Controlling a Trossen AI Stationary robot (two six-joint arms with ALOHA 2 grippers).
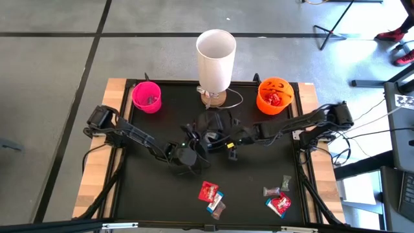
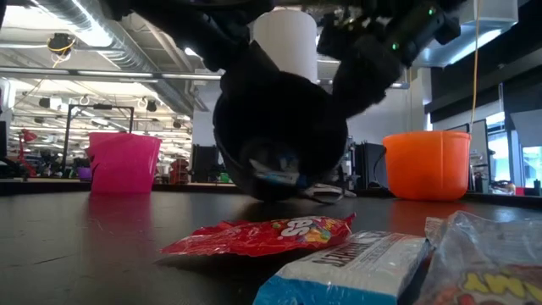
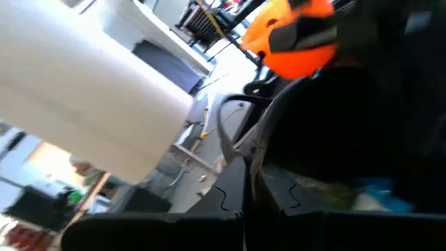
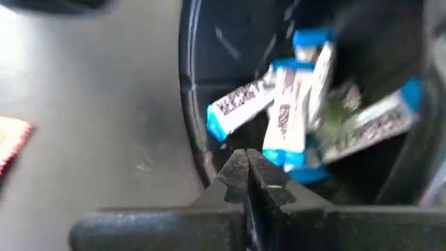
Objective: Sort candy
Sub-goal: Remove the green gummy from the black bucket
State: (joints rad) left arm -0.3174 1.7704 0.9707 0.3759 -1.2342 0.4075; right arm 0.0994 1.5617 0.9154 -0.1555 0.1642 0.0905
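Candy (image 1: 211, 195) lay loose on worktop (image 1: 155, 188), near both grippers; light, crinkly, slippery wrappers, best pinched at crimped end. Left gripper (image 1: 186, 155) holding rim of black bowl of blue-white bars; right gripper (image 1: 228, 146) pinched shut, empty, beside it.

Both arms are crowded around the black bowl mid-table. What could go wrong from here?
1. The black bowl looks tipped toward the table's front, so the blue-and-white bars inside may slide out.
2. The left gripper and right gripper, the left holding the bowl's rim and the right shut, sit close together at the bowl and could collide.
3. The tall white lamp stands just behind them; a swing could knock it over.
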